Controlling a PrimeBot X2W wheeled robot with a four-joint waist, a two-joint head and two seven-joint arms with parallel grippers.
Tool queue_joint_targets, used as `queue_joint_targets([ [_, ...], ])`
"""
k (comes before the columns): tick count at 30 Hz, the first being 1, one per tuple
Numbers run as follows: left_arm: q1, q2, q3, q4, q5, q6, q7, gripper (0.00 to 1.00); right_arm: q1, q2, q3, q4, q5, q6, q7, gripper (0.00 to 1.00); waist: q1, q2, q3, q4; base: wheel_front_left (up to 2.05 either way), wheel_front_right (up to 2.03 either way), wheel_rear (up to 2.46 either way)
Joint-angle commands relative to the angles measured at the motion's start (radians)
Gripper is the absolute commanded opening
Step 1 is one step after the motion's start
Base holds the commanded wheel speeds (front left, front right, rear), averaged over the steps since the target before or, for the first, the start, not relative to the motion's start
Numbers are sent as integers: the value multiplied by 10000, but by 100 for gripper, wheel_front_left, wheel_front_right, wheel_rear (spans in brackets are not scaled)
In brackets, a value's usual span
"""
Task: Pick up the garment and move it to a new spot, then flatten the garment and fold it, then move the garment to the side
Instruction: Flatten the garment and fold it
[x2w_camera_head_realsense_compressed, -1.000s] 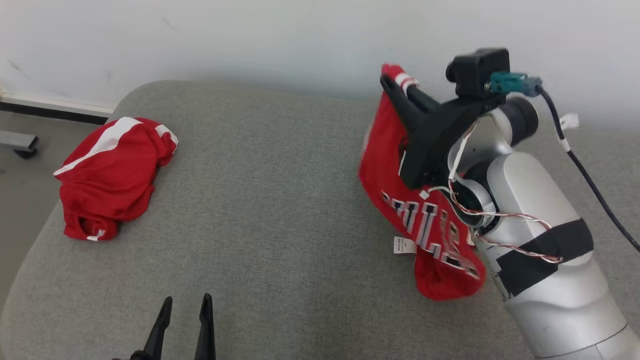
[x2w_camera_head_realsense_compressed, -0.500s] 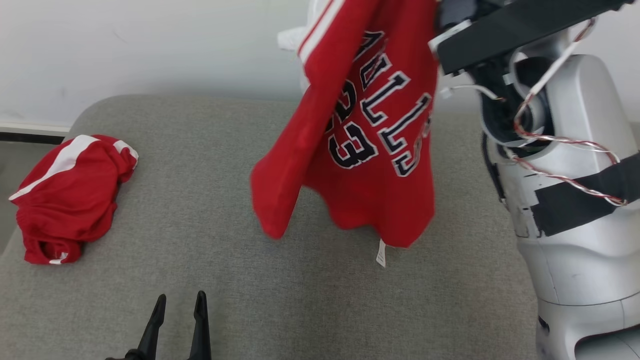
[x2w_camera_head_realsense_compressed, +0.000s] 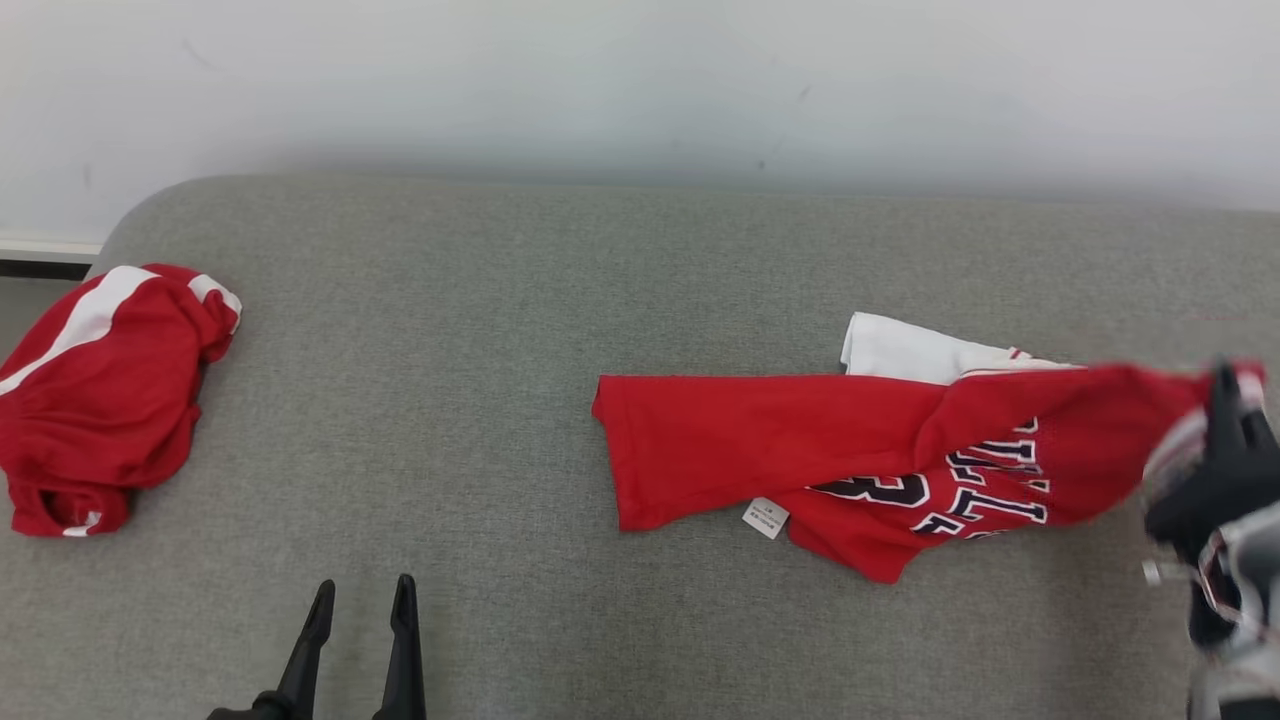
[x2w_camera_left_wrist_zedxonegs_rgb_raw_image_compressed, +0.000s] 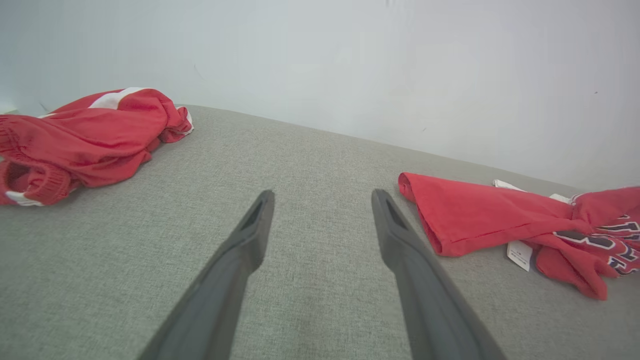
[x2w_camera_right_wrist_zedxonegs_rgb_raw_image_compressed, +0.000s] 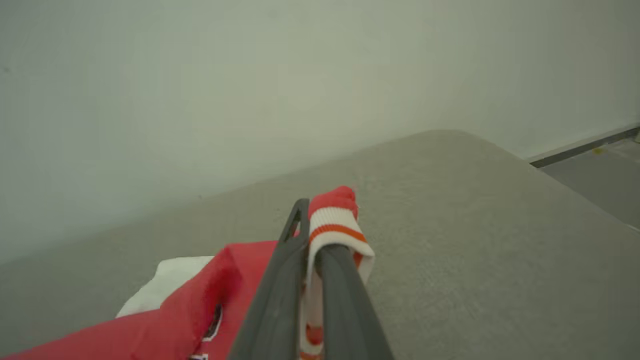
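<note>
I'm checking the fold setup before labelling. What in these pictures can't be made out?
Red basketball jersey lettering: head view, its own folds hide part of it.
White fabric behind it: head view, mostly covered by the jersey; separate piece or lining, unclear.
Right end effector: head view, blurred, cut by the right edge.
Crumpled red-and-white garment: head view, cut by the left edge.

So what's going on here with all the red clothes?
A two-armed robot is handling a red jersey on a grey padded surface. Its right jaws are shut on the jersey's striped trim, at the right end, while most of the jersey lies rumpled on the surface, not yet flattened or folded. The left jaws stand open and empty near the front edge. A second red garment lies crumpled at the far left, untouched.
</note>
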Motion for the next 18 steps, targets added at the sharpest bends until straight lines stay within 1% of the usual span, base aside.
queue_joint_targets([
  [1, -103, -7, -20, 20, 16, -23, -34, 100, 480, 130, -395, -37, -146, -22, 44, 0, 0, -1, 42, -90, 0, 0, 0],
  [5, -174, -8, -68, 48, 106, -49, -34, 100, 1439, 387, -1315, -59, -311, -22, -72, 0, 0, -1, 78, -267, 0, 0, 0],
  [8, -178, -7, -51, 94, 225, -66, -34, 100, 1812, 498, -1733, 17, -330, -22, -215, 0, 0, -1, 58, -415, 0, 0, 0],
  [12, -200, -9, -19, 119, 303, -108, -34, 100, 2007, 540, -1654, 217, -296, -22, -280, 0, 0, -1, 25, -524, 0, 0, 0],
  [15, -179, -5, -27, 173, 295, -150, -34, 100, 2256, 538, -1399, 566, -161, -22, -233, 0, 0, -1, -61, -571, 0, 0, 0],
  [16, -161, -7, -30, 189, 300, -163, -34, 100, 2325, 533, -1338, 657, -218, -22, -190, 43, 0, -1, -92, -586, 0, 0, 0],
  [17, -93, -7, -43, 219, 313, -160, -34, 100, 2487, 530, -1283, 784, -256, -22, -6, 100, 0, -1, -177, -606, 0, 0, 0],
  [18, -57, -5, -53, 238, 318, -163, -34, 100, 2583, 531, -1241, 773, -336, -22, 93, 100, 0, -1, -214, -607, 0, 0, 0],
])
